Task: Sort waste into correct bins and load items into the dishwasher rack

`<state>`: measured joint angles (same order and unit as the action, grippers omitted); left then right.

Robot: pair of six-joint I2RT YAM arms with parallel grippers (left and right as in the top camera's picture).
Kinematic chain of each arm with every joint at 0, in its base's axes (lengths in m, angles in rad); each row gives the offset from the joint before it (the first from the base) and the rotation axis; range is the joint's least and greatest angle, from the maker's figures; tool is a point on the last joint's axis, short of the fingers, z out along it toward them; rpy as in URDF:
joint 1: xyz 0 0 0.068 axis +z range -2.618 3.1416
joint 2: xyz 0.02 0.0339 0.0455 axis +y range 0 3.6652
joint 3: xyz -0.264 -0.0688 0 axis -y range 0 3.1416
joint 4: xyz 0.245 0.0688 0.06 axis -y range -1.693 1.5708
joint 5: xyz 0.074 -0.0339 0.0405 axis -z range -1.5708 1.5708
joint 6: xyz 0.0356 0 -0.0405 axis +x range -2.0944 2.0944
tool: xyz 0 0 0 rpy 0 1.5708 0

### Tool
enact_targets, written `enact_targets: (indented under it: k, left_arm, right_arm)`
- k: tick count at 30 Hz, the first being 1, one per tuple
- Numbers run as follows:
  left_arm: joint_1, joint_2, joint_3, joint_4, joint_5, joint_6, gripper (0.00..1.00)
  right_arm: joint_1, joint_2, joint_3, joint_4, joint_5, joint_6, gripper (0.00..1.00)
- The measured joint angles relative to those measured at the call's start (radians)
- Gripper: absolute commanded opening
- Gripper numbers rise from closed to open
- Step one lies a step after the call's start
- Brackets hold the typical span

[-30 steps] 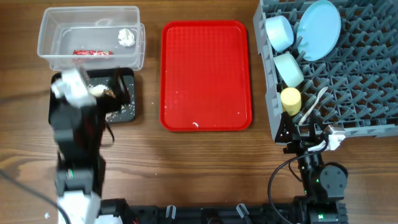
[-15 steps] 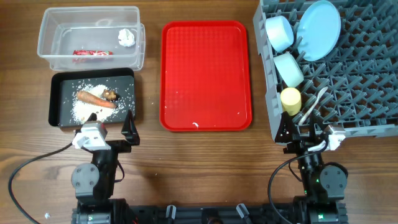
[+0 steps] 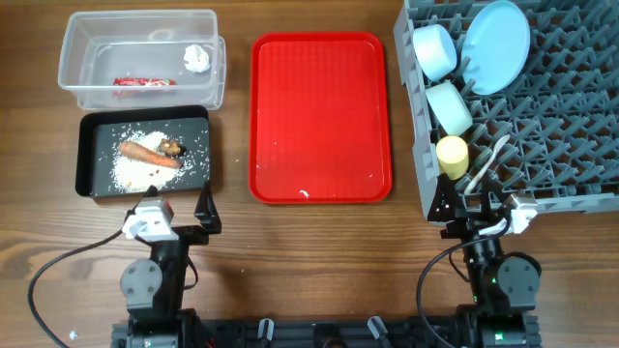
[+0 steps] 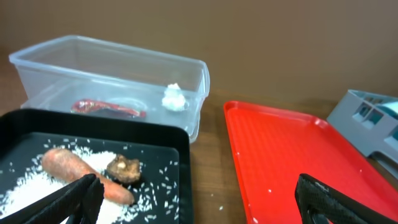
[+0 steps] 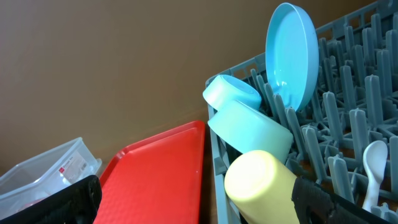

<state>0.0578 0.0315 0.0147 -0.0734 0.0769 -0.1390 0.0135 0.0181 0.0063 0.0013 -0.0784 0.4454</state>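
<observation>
The left gripper [image 4: 196, 190] hangs just off the near edge of the black tray [image 3: 85, 155], its fingers spread wide with nothing between them. The right gripper [image 5: 196, 190] sits at the near edge of the dishwasher rack [image 3: 561, 135], likewise wide open and empty. In the black tray lie the carrot piece [image 3: 147, 154], the small brown lump [image 3: 173, 148] just behind its right half, and the rice-like crumbs [image 3: 131, 174], scattered around and under both. The clear tub [image 3: 106, 58], just behind the tray, holds the red-and-white wrapper [image 3: 143, 82] near its front wall and the crumpled tissue [image 3: 196, 58] toward its right end. The red serving tray [image 3: 319, 116] lies between the bins and the rack (a few pale specks show on its surface). In the rack, the light blue plate [image 3: 495, 45] stands on edge among the pegs. Along the rack's left side lie the small light blue bowl [image 3: 434, 50], a paler bowl [image 3: 450, 106] and the yellow cup [image 3: 451, 155], each on its side. The white spoon [image 3: 488, 159] rests just right of the cup.
</observation>
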Motion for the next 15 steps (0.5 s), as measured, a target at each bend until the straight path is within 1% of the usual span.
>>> enact_targets:
  k: [15]
  left_arm:
    - [0.000,-0.017,0.000,0.000,0.000,0.000,1.00]
  right_arm:
    - [0.000,0.000,0.000,0.000,0.000,0.000,1.00]
